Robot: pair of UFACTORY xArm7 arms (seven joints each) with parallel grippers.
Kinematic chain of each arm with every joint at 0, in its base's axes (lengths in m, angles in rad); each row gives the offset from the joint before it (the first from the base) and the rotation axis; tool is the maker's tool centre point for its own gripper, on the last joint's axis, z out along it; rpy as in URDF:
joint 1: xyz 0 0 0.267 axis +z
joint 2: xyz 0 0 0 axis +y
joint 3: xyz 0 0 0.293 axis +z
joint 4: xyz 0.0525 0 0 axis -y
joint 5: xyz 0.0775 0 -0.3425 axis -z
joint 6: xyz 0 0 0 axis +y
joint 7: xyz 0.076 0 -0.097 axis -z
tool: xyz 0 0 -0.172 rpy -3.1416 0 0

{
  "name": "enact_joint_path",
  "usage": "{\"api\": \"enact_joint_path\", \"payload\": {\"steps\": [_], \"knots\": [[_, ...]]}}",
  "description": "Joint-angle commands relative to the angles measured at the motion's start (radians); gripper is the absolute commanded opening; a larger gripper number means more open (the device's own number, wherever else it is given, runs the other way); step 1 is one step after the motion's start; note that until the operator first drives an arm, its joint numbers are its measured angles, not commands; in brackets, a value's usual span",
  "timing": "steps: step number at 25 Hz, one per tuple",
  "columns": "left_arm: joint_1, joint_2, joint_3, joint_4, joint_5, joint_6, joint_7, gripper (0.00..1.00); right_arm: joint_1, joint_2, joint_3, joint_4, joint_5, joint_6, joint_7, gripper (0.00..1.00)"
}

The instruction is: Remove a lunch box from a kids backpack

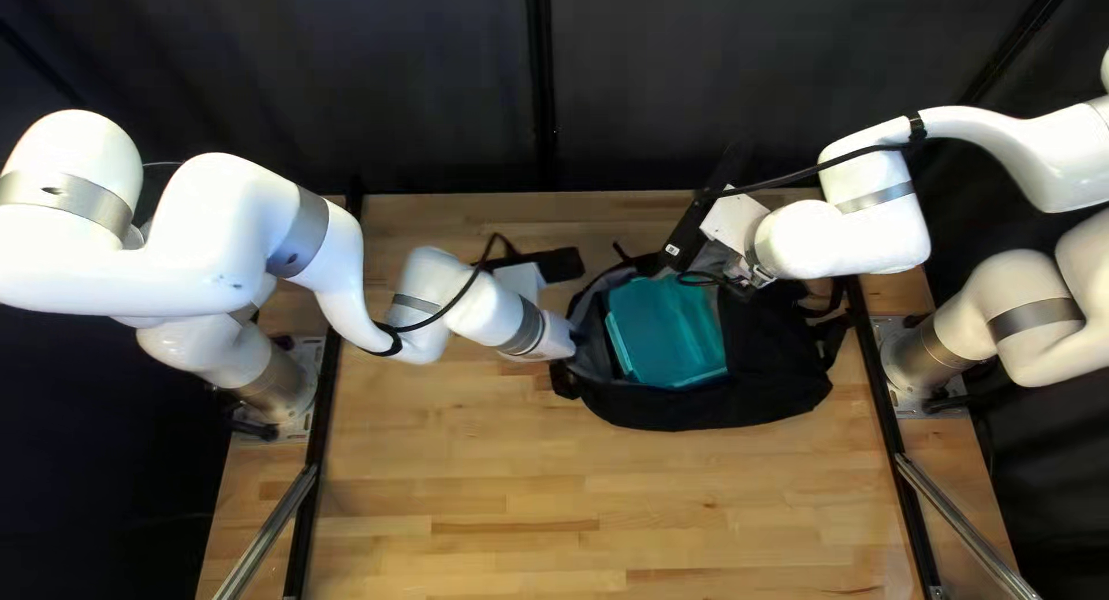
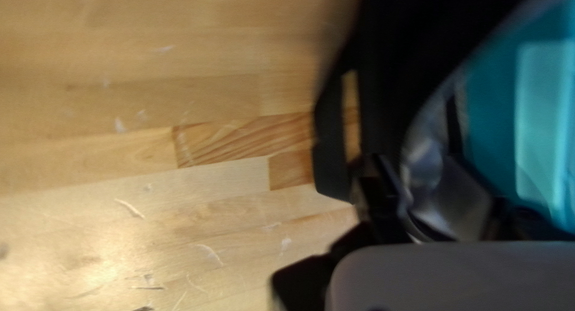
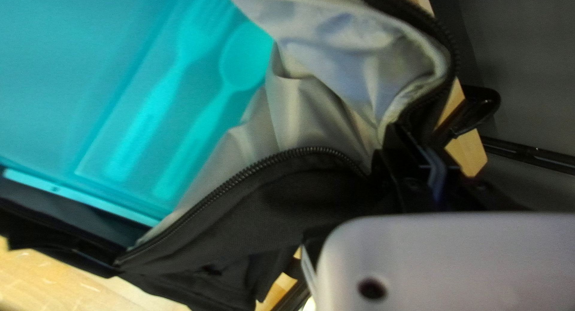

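Top left view: the black backpack (image 1: 751,398) lies open on the table (image 1: 485,473). The blue-green lunch box (image 1: 668,334) is in its big opening. The left gripper (image 1: 566,340) is at the backpack's left end, and the right gripper (image 1: 749,279) is over its far side.

Left wrist view: I can't tell if the left gripper is open or closed by the backpack's edge.

Right wrist view: the right gripper pinches the backpack's edge. A fork (image 3: 171,83) and spoon (image 3: 236,65) show in the lunch box inside the backpack.

room above lunch box (image 1: 667,332), backpack (image 1: 768,381) around
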Motion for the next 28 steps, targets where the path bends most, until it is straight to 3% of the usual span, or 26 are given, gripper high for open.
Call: {"api": "enact_joint_path", "payload": {"steps": [1,6,18,21,28], "knots": [[-0.026,-0.186,-0.028,-0.031,0.085,0.147,0.201,1.00,0.003,-0.008,0.002,-0.001,0.001,0.000,-0.004,0.00],[-0.059,-0.316,-0.068,-0.091,0.168,0.245,0.381,1.00,0.003,-0.011,0.000,-0.010,-0.003,-0.013,-0.007,0.00],[-0.073,-0.303,-0.056,-0.076,0.151,0.243,0.416,1.00,0.002,-0.004,-0.005,-0.030,-0.007,-0.048,0.001,0.00],[-0.143,-0.213,0.001,0.001,0.112,0.169,0.665,1.00,0.004,-0.003,-0.005,-0.026,-0.002,-0.048,0.002,0.00],[-0.140,-0.188,0.058,-0.088,0.297,-0.104,0.974,1.00,0.016,-0.004,0.007,-0.004,0.023,-0.038,0.011,0.00]]}}
